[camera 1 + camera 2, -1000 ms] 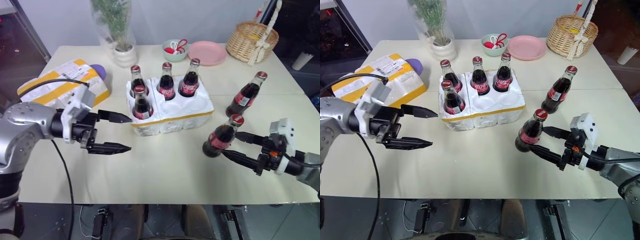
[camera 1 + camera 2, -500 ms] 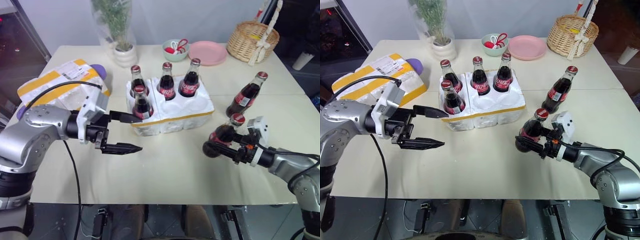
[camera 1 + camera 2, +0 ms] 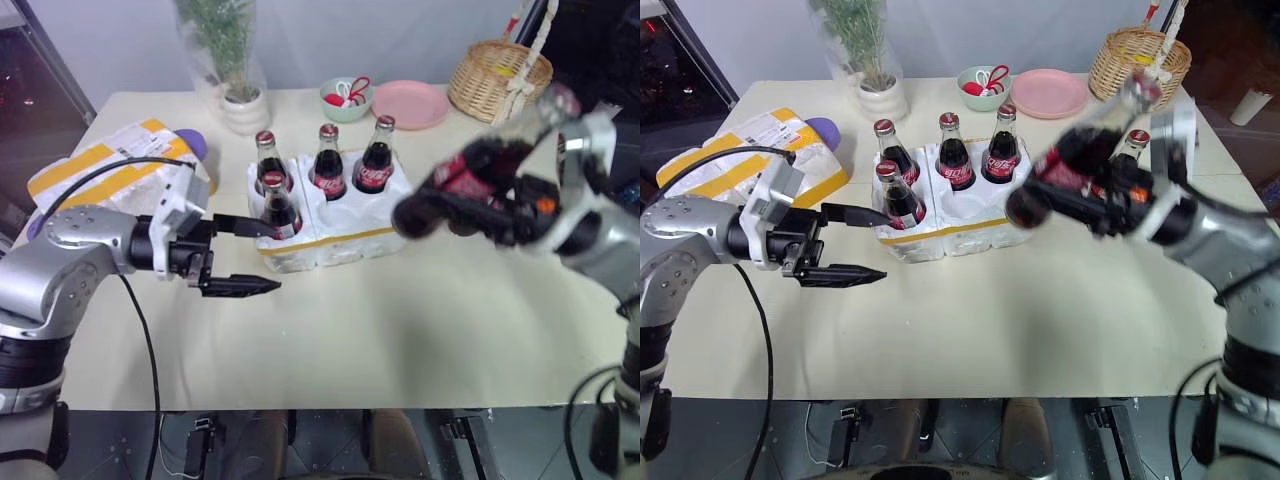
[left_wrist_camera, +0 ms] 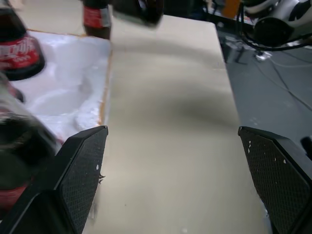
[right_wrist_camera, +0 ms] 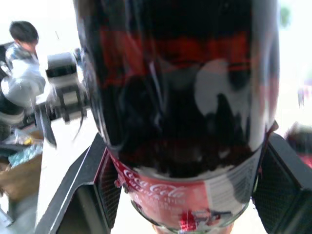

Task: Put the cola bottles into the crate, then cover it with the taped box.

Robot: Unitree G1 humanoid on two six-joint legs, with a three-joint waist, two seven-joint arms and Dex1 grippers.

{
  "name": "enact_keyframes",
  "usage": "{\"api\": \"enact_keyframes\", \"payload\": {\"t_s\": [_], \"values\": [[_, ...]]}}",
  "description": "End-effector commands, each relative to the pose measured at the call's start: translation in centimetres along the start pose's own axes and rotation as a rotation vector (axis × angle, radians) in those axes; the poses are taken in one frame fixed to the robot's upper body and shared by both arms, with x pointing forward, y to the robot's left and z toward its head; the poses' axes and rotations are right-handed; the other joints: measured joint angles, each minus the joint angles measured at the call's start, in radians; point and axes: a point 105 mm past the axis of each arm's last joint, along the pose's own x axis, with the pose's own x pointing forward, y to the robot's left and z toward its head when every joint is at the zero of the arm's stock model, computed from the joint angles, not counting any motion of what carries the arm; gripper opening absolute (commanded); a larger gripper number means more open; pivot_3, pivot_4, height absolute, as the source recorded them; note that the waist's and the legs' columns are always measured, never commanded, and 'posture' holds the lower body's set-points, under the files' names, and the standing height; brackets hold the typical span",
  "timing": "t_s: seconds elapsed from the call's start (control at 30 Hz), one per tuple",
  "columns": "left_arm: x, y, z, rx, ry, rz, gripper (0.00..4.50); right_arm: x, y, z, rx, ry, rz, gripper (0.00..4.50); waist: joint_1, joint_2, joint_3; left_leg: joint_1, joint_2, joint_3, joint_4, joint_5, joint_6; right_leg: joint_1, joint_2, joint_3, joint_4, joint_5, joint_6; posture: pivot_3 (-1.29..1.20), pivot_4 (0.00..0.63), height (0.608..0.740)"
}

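The taped box (image 3: 120,160) lay at the far left of the table (image 3: 400,330), apparently set aside until the crate is full. Just beside the crate, the left gripper (image 3: 245,256) hung with its fingers spread wide and nothing between them, probably ready to steady it. The crate (image 3: 335,235) sat mid-table with four cola bottles (image 3: 328,165) upright in its wells, caps up, and two front wells bare. To the right, the right gripper (image 3: 1110,195) was clamped on a fifth bottle (image 3: 1075,160), tilted above the table: base low toward the crate, cap high and away. A sixth bottle (image 3: 1130,145) stood behind it.
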Motion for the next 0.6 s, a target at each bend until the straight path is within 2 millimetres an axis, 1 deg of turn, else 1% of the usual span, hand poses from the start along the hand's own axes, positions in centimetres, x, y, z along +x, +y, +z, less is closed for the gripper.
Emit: {"api": "enact_keyframes", "payload": {"t_s": [0.03,0.1,0.17,0.2,0.27,0.33,0.43,0.53,0.6], "values": [[-0.8,0.5,1.4,0.051,-0.035,0.046,4.50,3.1,-1.1,0.5,-0.047,-0.007,-0.027,2.83,0.000,0.000,0.000,0.000,0.001,0.000,0.000,0.000,0.000,0.000,0.001,0.000,0.000,0.001,-0.001,0.00,0.150,0.737],[-1.1,0.7,1.8,0.046,-0.050,0.065,4.50,4.8,-1.5,0.1,-0.040,0.002,-0.025,2.83,0.000,0.000,0.000,-0.001,0.004,0.000,0.000,0.000,0.000,-0.003,0.004,0.000,0.000,0.002,-0.003,0.00,0.150,0.737],[-1.7,1.0,2.2,0.044,-0.062,0.093,4.50,6.3,-1.8,-1.4,-0.042,0.051,-0.015,2.83,0.001,0.000,0.000,-0.003,0.006,0.000,-0.001,0.000,0.000,-0.006,0.006,0.000,0.001,0.002,-0.003,0.00,0.150,0.737],[-2.1,1.1,2.3,0.047,-0.065,0.111,4.50,6.8,-1.9,-2.5,-0.048,0.094,-0.005,2.83,0.001,0.000,0.000,-0.004,0.006,0.000,-0.001,0.000,-0.001,-0.006,0.006,0.000,0.001,0.002,-0.004,0.00,0.150,0.737],[-2.9,1.4,2.5,0.050,-0.063,0.150,4.50,7.3,-1.8,-4.9,-0.065,0.178,0.016,2.83,-0.001,0.000,0.000,-0.004,0.006,0.000,-0.001,0.000,-0.001,-0.007,0.007,0.000,0.001,0.002,-0.004,0.00,0.150,0.737],[-3.6,1.8,2.8,0.054,-0.065,0.191,4.50,7.5,-1.6,-6.7,-0.076,0.238,0.040,2.83,-0.001,0.000,0.000,-0.004,0.006,0.000,-0.001,0.000,-0.001,-0.007,0.007,0.000,0.001,0.002,-0.004,0.00,0.150,0.737],[-4.2,2.1,2.9,0.061,-0.063,0.226,4.50,7.9,-1.0,-7.9,-0.074,0.265,0.083,2.83,0.000,0.000,0.000,-0.004,0.007,0.001,-0.001,0.000,-0.001,-0.007,0.007,0.000,0.001,0.002,-0.004,0.00,0.150,0.737],[-4.3,2.1,2.9,0.063,-0.062,0.233,4.50,8.7,-0.5,-9.3,-0.092,0.296,0.118,2.83,0.000,0.000,0.000,-0.004,0.006,0.001,-0.001,0.000,-0.001,-0.007,0.007,0.000,0.001,0.002,-0.004,0.00,0.150,0.737],[-4.0,2.1,2.6,0.063,-0.060,0.229,4.50,9.4,-0.7,-11.1,-0.094,0.341,0.106,2.83,-0.003,0.000,0.000,-0.004,0.007,0.001,-0.001,0.000,-0.001,-0.007,0.007,0.000,0.001,0.002,-0.004,0.00,0.150,0.737]]}}
